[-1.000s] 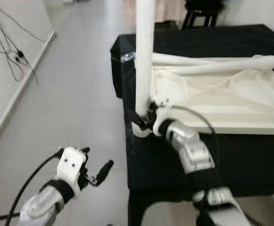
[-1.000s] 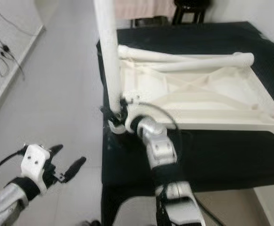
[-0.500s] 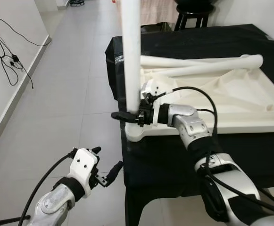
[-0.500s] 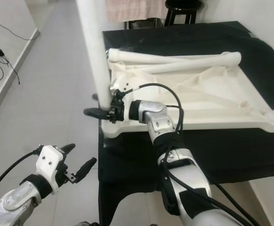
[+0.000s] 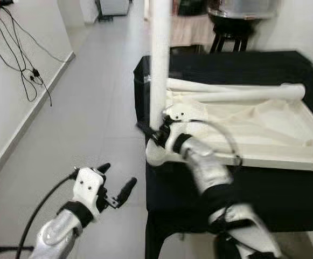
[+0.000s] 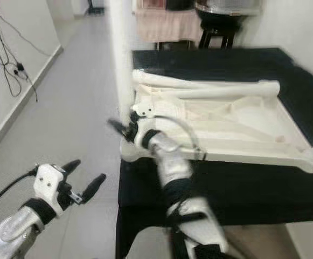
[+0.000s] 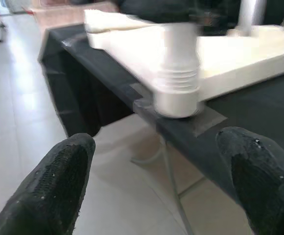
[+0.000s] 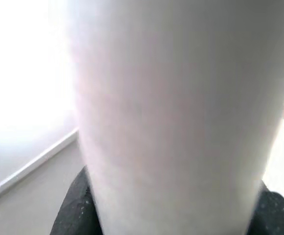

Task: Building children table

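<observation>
Upturned white plastic children's table [image 5: 253, 121] on black-draped surface [image 5: 237, 178] | right hand [image 5: 155, 133] clamped on upright white leg [image 5: 159, 65] | left hand [image 5: 115, 182] spread wide, empty

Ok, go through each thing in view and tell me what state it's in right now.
Tabletop: upside down on the black table.
Upright leg: standing in the corner socket.
Loose legs: lying on the tabletop.
Right hand: shut on the upright leg.
Left hand: open, over the floor.

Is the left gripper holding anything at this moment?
No. The left gripper hangs open over the floor beside the black table, with nothing between its fingers.
</observation>
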`<state>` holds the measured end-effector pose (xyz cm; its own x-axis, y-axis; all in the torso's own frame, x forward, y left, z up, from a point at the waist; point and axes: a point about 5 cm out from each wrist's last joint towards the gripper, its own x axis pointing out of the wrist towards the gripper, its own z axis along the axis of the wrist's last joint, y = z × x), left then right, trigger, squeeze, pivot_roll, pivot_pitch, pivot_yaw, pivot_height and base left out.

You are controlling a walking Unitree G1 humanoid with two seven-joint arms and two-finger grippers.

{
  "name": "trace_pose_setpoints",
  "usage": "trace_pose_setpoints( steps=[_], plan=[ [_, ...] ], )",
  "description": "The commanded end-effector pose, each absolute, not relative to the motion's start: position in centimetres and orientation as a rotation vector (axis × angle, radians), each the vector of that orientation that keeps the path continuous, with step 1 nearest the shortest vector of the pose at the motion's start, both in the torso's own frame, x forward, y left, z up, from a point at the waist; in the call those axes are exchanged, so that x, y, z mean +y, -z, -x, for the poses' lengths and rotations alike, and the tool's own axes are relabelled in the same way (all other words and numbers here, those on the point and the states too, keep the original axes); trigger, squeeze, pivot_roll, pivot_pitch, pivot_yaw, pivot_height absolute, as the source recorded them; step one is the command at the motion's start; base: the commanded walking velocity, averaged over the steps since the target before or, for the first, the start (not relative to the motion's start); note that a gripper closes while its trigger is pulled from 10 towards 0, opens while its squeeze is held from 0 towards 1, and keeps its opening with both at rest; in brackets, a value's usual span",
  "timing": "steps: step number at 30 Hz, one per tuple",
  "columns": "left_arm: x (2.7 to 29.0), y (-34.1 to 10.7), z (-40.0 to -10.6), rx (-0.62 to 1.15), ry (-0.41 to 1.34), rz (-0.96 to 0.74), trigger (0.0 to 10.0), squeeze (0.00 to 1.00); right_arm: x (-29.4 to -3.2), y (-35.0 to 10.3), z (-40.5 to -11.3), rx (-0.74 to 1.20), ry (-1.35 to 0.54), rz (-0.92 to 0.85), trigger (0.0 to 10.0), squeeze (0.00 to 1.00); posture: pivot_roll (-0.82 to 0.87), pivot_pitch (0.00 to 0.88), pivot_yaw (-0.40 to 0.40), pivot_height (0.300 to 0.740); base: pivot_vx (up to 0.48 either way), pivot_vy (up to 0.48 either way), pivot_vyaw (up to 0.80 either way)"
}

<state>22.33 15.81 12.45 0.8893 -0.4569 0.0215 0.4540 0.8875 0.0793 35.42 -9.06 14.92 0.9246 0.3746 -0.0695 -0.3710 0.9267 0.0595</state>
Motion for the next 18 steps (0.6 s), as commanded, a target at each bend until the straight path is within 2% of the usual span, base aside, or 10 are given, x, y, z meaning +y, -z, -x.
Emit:
trace_pose_setpoints(
  steps=[1,5,9,10,13,14,15,16,17,18],
  plan=[
    [15.8,-12.0,-22.5,-0.02,0.471,-0.05,10.0,0.0,-10.2,-10.1,-32.4,0.296,-0.293,-0.033,0.0,0.0,0.0,0.05,0.02,0.74,0.0,0.0,0.0],
    [15.4,-11.9,-22.8,-0.009,0.518,-0.053,10.0,0.0,-9.6,-11.3,-32.7,0.216,-0.478,0.105,0.0,0.0,0.03,0.038,-0.005,0.74,0.0,0.0,0.0],
    [15.5,-12.1,-22.1,0.01,0.534,-0.024,10.0,0.0,-11.3,-12.8,-34.1,0.177,-0.454,0.127,0.0,0.0,0.02,0.04,0.011,0.74,0.0,0.0,0.0],
    [15.3,-12.6,-21.7,0.001,0.535,0.013,10.0,0.0,-11.3,-13.2,-33.8,0.165,-0.484,0.122,10.0,0.0,0.02,0.047,0.021,0.74,0.0,0.0,0.0],
    [15.1,-12.9,-21.5,-0.007,0.536,0.038,10.0,0.0,-11.3,-13.5,-33.5,0.158,-0.511,0.119,10.0,0.0,0.02,0.047,0.021,0.74,0.0,0.0,0.0],
    [14.9,-13.3,-21.2,-0.017,0.544,0.06,10.0,0.0,-10.9,-13.8,-32.8,0.155,-0.551,0.123,10.0,0.48,0.02,0.047,0.022,0.74,0.0,0.0,0.0],
    [14.9,-13.3,-21.2,-0.017,0.544,0.06,10.0,0.0,-10.9,-13.8,-32.8,0.155,-0.551,0.123,10.0,0.48,0.02,0.047,0.022,0.74,0.0,0.0,0.0],
    [14.4,-13.6,-21.1,-0.02,0.57,0.074,10.0,0.0,-9.8,-14.1,-32.0,0.173,-0.695,0.102,10.0,1.0,0.02,0.055,0.025,0.74,0.0,0.0,0.0],
    [13.8,-13.4,-21.0,-0.009,0.602,0.084,10.0,0.0,-8.4,-14.6,-31.4,0.157,-0.863,0.098,10.0,1.0,0.02,0.059,0.021,0.74,0.0,0.0,0.0],
    [13.8,-13.4,-21.0,-0.009,0.602,0.084,10.0,0.0,-8.4,-14.6,-31.4,0.157,-0.863,0.098,10.0,1.0,0.02,0.059,0.021,0.74,0.0,0.0,0.0]
  ],
)
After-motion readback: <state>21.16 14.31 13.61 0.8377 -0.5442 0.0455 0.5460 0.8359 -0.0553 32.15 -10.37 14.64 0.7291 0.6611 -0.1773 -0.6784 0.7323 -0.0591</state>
